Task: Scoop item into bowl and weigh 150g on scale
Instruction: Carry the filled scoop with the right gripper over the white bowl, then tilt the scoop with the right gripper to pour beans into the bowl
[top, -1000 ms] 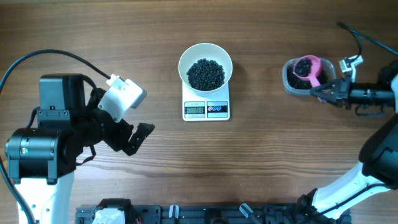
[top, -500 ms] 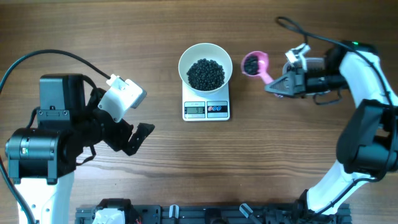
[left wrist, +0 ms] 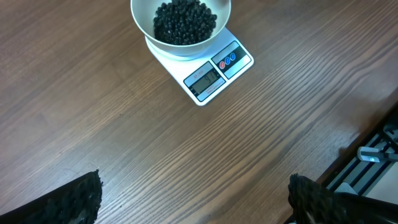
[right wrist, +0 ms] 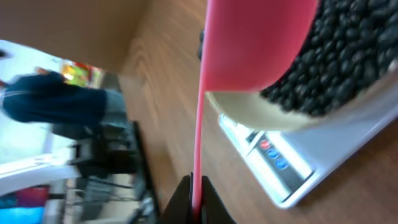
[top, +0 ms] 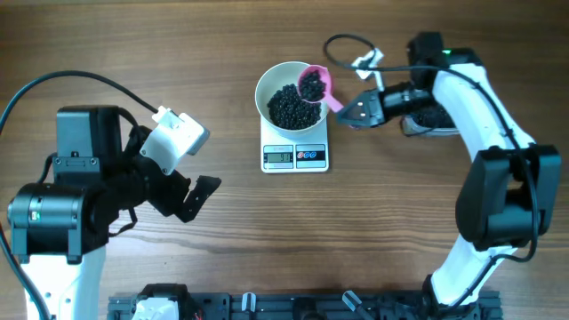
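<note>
The right pincer (top: 354, 113), clamped on the pink scoop (top: 314, 84), holds beans (top: 292, 107) over the bowl (top: 261, 87) on the scale (top: 313, 164) just ahead of it, while the left pincer (left wrist: 196, 202) stands apart.

Overhead looks straight down; both wrist views share the scale (top: 295, 156).

In the upper middle of the frame, the white bowl (top: 264, 87) stands on the scale (top: 295, 157) and holds black beans (top: 287, 108). The right gripper (top: 355, 112) grips the handle of a pink scoop (top: 314, 84), which hangs over the bowl's upper right rim with beans inside.
</note>
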You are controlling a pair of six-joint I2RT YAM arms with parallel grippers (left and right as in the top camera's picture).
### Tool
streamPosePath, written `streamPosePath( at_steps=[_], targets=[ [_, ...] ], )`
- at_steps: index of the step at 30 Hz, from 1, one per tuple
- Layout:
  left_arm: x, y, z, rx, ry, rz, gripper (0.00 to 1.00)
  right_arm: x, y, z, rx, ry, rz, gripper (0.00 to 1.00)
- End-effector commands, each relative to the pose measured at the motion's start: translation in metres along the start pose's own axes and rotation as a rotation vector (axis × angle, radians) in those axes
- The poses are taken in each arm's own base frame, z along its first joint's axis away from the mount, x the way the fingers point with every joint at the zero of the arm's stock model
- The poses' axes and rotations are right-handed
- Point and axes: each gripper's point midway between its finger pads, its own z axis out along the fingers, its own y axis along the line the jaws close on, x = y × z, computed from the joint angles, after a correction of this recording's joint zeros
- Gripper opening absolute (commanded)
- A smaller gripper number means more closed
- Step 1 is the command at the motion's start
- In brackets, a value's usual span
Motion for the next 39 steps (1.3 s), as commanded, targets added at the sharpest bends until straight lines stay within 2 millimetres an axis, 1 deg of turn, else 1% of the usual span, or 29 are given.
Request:
streamPosePath(
  at_steps=[1, 5, 8, 10, 13, 17, 21, 27, 30, 39],
  targets=[
    [-0.004, -0.001, -0.004, 0.001, -0.020, 0.020, 1.00, -0.005, -0.009, 0.008, 0.124, 0.044, -0.035, 0.05],
    [-0.004, -0.001, -0.004, 0.001, -0.020, 0.020, 1.00, -0.006, -0.020, 0.018, 0.220, 0.082, -0.097, 0.05],
    [-0.004, -0.001, -0.004, 0.001, -0.020, 0.020, 1.00, -0.014, -0.021, 0.020, 0.258, 0.074, -0.128, 0.05],
    [-0.004, -0.001, -0.004, 0.001, -0.020, 0.020, 1.00, -0.021, -0.017, 0.019, 0.265, 0.061, -0.157, 0.04],
    [-0.004, -0.001, -0.004, 0.001, -0.020, 0.020, 1.00, -0.031, -0.019, 0.012, 0.346, 0.063, -0.170, 0.05],
    [-0.004, -0.001, -0.004, 0.001, -0.020, 0.020, 1.00, -0.037, -0.020, 0.006, 0.441, 0.092, -0.204, 0.05],
    [-0.004, -0.001, -0.004, 0.001, -0.020, 0.020, 1.00, -0.037, -0.021, 0.009, 0.534, 0.130, -0.242, 0.04],
    [-0.004, -0.001, -0.004, 0.001, -0.020, 0.020, 1.00, -0.027, -0.028, 0.015, 0.691, 0.232, -0.285, 0.05],
    [-0.004, -0.001, -0.004, 0.001, -0.020, 0.020, 1.00, -0.027, -0.023, 0.018, 0.700, 0.238, -0.300, 0.04],
    [-0.004, -0.001, -0.004, 0.001, -0.020, 0.020, 1.00, -0.032, -0.011, 0.010, 0.712, 0.189, -0.275, 0.05]
  ],
)
